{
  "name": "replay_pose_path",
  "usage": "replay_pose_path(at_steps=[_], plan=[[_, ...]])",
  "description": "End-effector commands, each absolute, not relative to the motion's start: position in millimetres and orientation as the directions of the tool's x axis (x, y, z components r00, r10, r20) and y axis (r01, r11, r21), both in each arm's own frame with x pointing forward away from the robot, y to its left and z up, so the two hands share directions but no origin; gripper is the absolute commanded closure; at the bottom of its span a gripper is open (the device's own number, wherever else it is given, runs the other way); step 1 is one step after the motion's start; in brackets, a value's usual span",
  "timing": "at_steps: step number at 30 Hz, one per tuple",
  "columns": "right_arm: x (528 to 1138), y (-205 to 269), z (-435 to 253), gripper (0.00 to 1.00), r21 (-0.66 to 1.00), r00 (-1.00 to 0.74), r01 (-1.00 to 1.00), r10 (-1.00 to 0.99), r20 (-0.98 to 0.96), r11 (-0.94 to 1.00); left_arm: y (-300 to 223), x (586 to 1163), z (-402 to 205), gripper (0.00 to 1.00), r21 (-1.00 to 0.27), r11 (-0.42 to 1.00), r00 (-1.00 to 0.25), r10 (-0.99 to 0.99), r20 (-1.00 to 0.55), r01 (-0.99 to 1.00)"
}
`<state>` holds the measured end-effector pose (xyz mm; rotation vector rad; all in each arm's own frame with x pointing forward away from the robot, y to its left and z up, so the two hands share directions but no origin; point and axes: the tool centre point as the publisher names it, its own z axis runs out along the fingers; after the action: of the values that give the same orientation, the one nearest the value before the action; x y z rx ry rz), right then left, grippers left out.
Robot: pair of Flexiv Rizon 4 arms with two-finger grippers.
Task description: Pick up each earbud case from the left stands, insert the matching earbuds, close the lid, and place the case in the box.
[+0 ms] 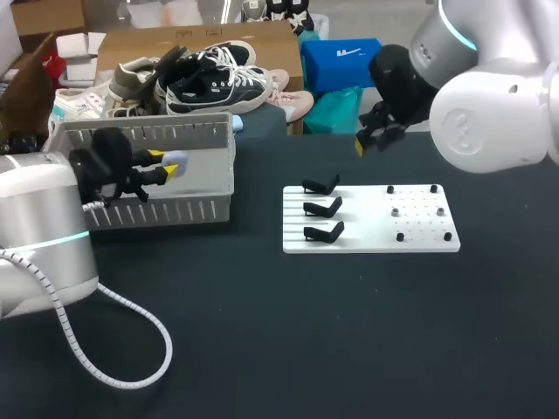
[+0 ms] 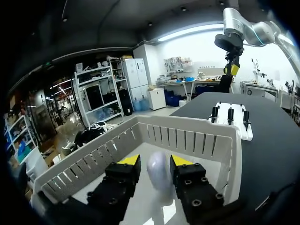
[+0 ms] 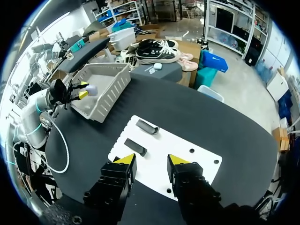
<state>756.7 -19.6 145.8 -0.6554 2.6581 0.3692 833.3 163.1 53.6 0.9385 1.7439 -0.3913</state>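
Observation:
A pale bluish earbud case (image 1: 172, 161) (image 2: 158, 169) hangs over the inside of the grey slatted box (image 1: 210, 131) (image 2: 187, 126). It sits between the fingers of my left gripper (image 1: 164, 164) (image 2: 154, 160), which stand open with a thin gap on one side of the case. My right gripper (image 1: 371, 140) (image 3: 151, 161) is open and empty, hovering above the far edge of the white board (image 1: 419, 240) (image 3: 187, 154). The three black stands (image 1: 323, 208) on the board's left half carry nothing. From the right wrist view the box (image 3: 110, 89) and the case (image 3: 90, 89) show far ahead.
Small black and silver pegs (image 1: 400, 212) stud the board's right half. The white coiled cable (image 1: 131, 349) of my left arm loops across the dark table in front of the box.

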Motion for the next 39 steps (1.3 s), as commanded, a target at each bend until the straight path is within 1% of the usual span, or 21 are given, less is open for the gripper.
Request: replay_pose_path(at_steps=[1, 8, 14, 19, 21, 27, 31, 34, 35, 36, 37, 39], plan=[[757.4, -19.7, 145.2, 0.60, 0.164, -0.821, -0.490, -0.390, -0.418, 0.856, 159.6, 823.7, 60.3, 0.00, 0.203, 0.661, -0.116, 0.406, -0.906, 0.723], [757.9, -18.7, 145.1, 0.60, 0.173, -0.816, -0.496, -0.388, -0.429, 0.851, 147.4, 808.8, 78.6, 0.00, 0.215, 0.636, -0.078, 0.400, -0.913, 0.741], [757.0, -23.8, 153.2, 0.59, 0.203, -0.803, -0.498, -0.359, -0.476, 0.843, 125.8, 799.5, 108.0, 0.00, 0.226, 0.609, -0.020, 0.370, -0.929, 0.760], [751.8, -39.4, 164.2, 0.57, 0.248, -0.774, -0.511, -0.314, -0.550, 0.823, 96.9, 793.4, 129.2, 0.00, 0.210, 0.566, 0.000, 0.348, -0.937, 0.797], [748.6, -46.1, 166.9, 0.56, 0.246, -0.766, -0.506, -0.300, -0.568, 0.826, 88.9, 789.5, 135.5, 0.00, 0.186, 0.572, 0.005, 0.303, -0.953, 0.799], [736.7, -68.5, 169.9, 0.55, 0.240, -0.750, -0.503, -0.281, -0.599, 0.831, 74.5, 776.6, 154.2, 0.00, 0.197, 0.570, 0.040, 0.275, -0.960, 0.797], [731.4, -85.6, 168.9, 0.55, 0.277, -0.754, -0.481, -0.232, -0.614, 0.832, 65.1, 768.4, 160.0, 0.00, 0.181, 0.564, 0.041, 0.252, -0.967, 0.806], [724.3, -96.0, 169.1, 0.51, 0.285, -0.747, -0.472, -0.208, -0.631, 0.834, 57.3, 762.0, 163.8, 0.00, 0.165, 0.556, 0.039, 0.230, -0.972, 0.815], [721.9, -99.7, 168.5, 0.48, 0.294, -0.748, -0.465, -0.192, -0.636, 0.835, 54.4, 759.2, 165.1, 0.00, 0.162, 0.553, 0.039, 0.226, -0.973, 0.817], [719.6, -103.5, 167.8, 0.35, 0.300, -0.744, -0.466, -0.185, -0.642, 0.832, 51.4, 756.3, 166.4, 0.00, 0.151, 0.550, 0.035, 0.215, -0.976, 0.821], [717.5, -106.9, 167.3, 0.00, 0.301, -0.748, -0.454, -0.175, -0.640, 0.839, 49.1, 753.2, 167.6, 0.00, 0.141, 0.549, 0.036, 0.197, -0.980, 0.824], [717.5, -106.9, 167.3, 0.00, 0.301, -0.748, -0.454, -0.175, -0.640, 0.839, 46.8, 749.7, 168.6, 0.00, 0.123, 0.549, 0.033, 0.172, -0.985, 0.827]])
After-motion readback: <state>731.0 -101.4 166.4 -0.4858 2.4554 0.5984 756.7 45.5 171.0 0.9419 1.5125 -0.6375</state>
